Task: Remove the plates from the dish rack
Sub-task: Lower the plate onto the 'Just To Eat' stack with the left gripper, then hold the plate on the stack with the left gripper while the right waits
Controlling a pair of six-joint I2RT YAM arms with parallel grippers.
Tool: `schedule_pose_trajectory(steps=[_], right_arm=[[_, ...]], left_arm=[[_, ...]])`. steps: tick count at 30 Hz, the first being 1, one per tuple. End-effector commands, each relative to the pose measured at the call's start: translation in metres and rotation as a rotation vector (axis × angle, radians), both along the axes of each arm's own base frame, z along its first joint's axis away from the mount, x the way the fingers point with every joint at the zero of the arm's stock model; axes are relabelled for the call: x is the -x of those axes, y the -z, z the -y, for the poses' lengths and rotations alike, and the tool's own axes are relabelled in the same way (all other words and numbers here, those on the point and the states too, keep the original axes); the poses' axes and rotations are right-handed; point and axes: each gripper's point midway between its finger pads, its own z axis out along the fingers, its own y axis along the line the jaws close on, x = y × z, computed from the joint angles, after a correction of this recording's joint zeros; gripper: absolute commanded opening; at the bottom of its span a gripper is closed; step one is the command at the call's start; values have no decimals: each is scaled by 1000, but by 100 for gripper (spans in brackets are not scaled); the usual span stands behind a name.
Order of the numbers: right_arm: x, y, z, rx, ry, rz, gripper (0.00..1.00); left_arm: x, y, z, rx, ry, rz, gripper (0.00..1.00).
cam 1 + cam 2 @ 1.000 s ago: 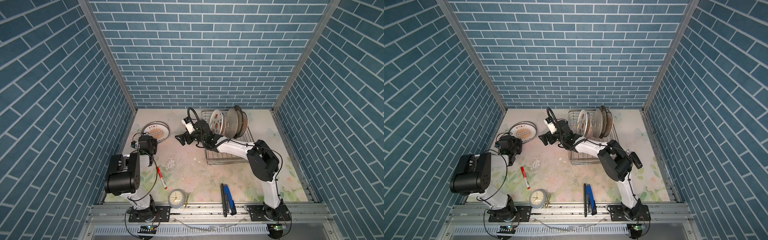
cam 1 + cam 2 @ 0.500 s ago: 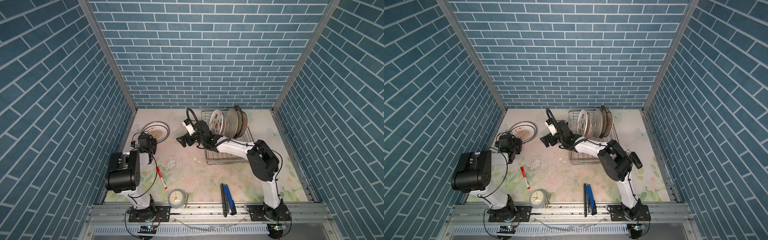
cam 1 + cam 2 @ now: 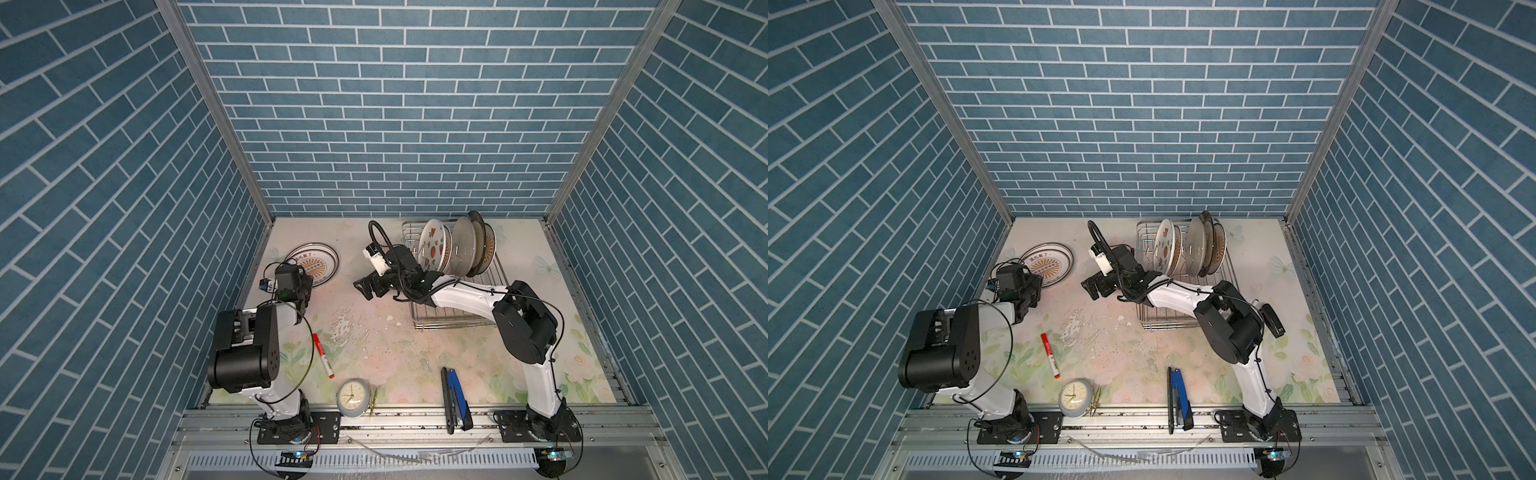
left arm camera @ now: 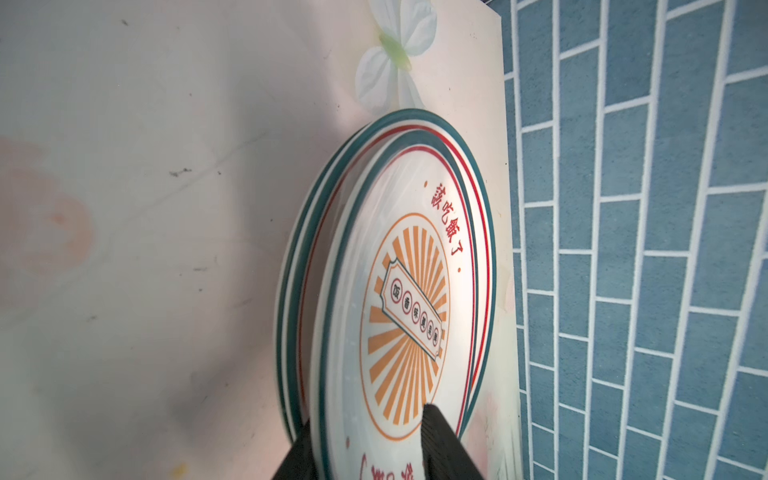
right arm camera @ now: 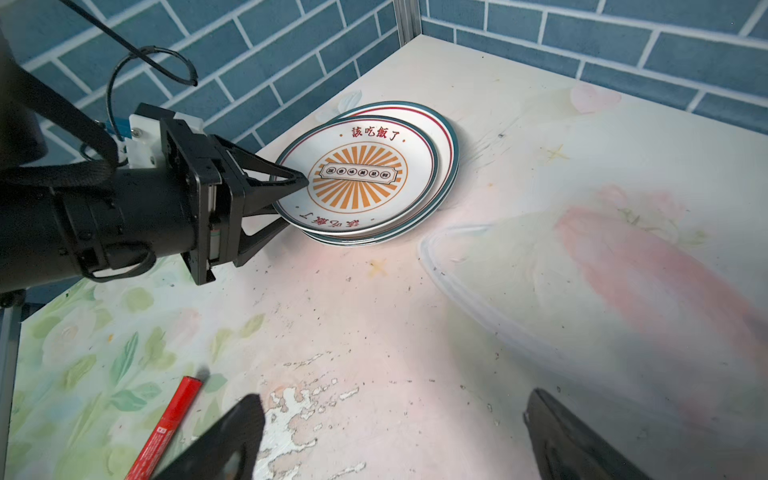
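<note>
Plates (image 3: 1165, 247): two are out of the rack, a sunburst-print pair (image 3: 318, 266) stacked face up on the desk (image 3: 395, 353) in its far left corner. The top one sits slightly off-centre on the lower.

The others stand on edge at the far end of the dish rack (image 3: 457, 318), right of centre. There are red-motif white plates (image 3: 432, 249) in front, then a greyish plate (image 3: 463, 249) and a dark-rimmed plate (image 3: 481, 241) behind. We make it five or six, but they overlap too much for a sure count. We judge the job roughly a quarter done.

Left gripper (image 5: 291, 201): jaws parted astride the near rim of the top stacked plate, one above and one below. As far as we can see they are not clamped. We read this as the release at the end of a set-down.

Right gripper (image 5: 395, 399): jaws wide and empty, over bare desk between stack and rack.

Left to do: all the racked plates.

Surface: pale floral print, scuffed and speckled, with a flaked patch mid-desk. Towards the front edge lie a red marker (image 3: 323, 360), a small clock (image 3: 351, 395) and a blue-and-black stapler (image 3: 455, 399), all well apart from the stack.

Room: blue brick-pattern walls on three sides with metal corner posts. An aluminium rail at the front carries both arm bases.
</note>
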Motion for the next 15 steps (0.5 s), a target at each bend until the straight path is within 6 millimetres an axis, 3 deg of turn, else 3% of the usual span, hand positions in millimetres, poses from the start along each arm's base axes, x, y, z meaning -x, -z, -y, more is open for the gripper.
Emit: schedule_pose_trajectory(steps=[1,6,15], right_arm=[[7,-8,4,7,-21,37,99],[21,-11,-1,-25,-77,25,99],[23,-17,3,-33,-67,48,99]], left_arm=[[2,-5,-7,-43,-12,-16,40],[3,-5,-12,-64,-25,-31,40],[0,0,-20,-94,-45,-55,40]])
